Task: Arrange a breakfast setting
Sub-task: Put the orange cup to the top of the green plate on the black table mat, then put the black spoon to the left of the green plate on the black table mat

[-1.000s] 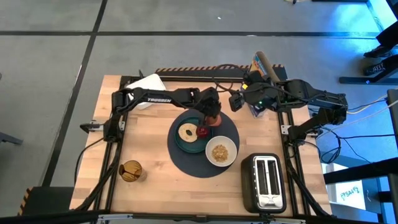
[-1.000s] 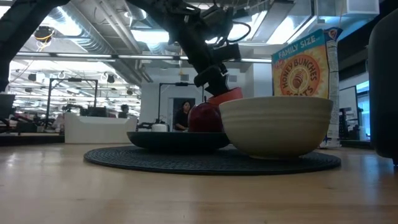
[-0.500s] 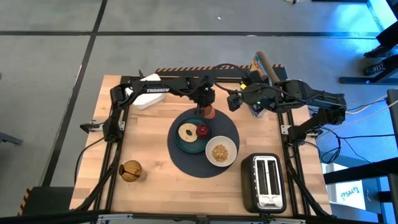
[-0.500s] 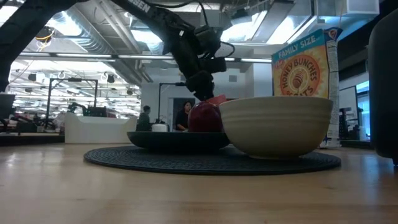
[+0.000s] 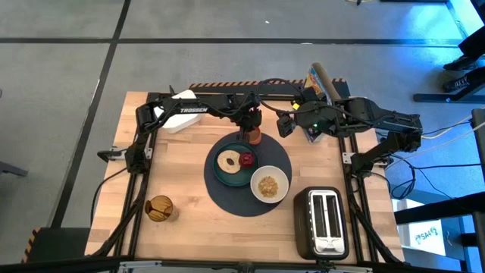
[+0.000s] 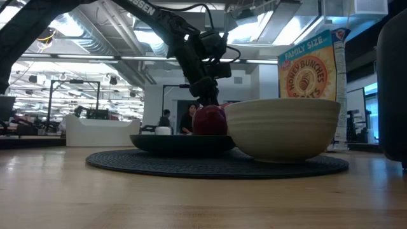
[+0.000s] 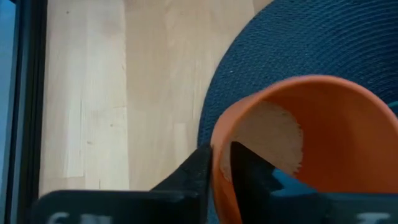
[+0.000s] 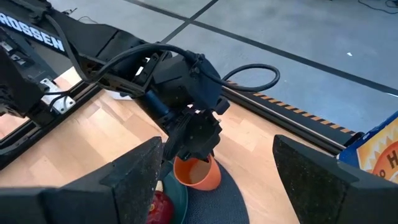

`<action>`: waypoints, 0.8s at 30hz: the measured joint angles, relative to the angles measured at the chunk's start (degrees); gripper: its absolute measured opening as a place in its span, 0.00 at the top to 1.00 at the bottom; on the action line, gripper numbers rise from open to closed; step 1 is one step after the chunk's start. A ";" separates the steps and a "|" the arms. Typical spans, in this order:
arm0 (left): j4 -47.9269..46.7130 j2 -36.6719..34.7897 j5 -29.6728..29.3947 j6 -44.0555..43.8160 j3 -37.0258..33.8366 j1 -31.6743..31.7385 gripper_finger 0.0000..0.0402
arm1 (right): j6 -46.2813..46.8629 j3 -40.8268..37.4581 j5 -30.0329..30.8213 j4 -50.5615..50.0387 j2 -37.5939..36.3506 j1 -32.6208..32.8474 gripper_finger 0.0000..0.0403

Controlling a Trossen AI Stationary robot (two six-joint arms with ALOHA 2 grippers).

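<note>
My left gripper (image 5: 252, 129) is opening to let go of the small orange cup (image 5: 255, 136) at the far edge of the round dark-blue placemat (image 5: 227, 199). The teal plate (image 5: 220, 176) lies on the mat with the tan bagel (image 5: 226, 161) and the small red fruit (image 5: 247, 159) on it. The white bowl (image 5: 269, 184), with cereal in it, stands on the mat's near right part. My right gripper (image 5: 282, 123) is open and empty, right of the cup and above the table's far right part. No metal utensil shows. My left gripper is loose around the cup's rim wall (image 7: 217, 163), one finger inside the cup and one outside. The fingers come from above, pointing down. The cup (image 8: 198, 173) is nearly upright, low at the mat's far edge; whether its base touches the mat I cannot tell.
A toaster (image 5: 323, 222) stands at the near right. A cereal box (image 6: 311, 70) stands at the far right behind my right arm. A small brown container (image 5: 158, 208) is at the near left and a white object (image 5: 178, 102) at the far left. People show in the room beyond.
My left gripper has carried the orange cup from over the placemat toward the table's far edge and down, to the mat's far rim. It was shut on the cup and is now opening. In the last half second it has hardly moved.
</note>
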 joint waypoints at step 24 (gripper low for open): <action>-10.21 -0.57 -0.39 -9.72 13.88 2.51 0.67 | -0.09 0.00 -2.04 -0.53 -0.02 0.00 0.27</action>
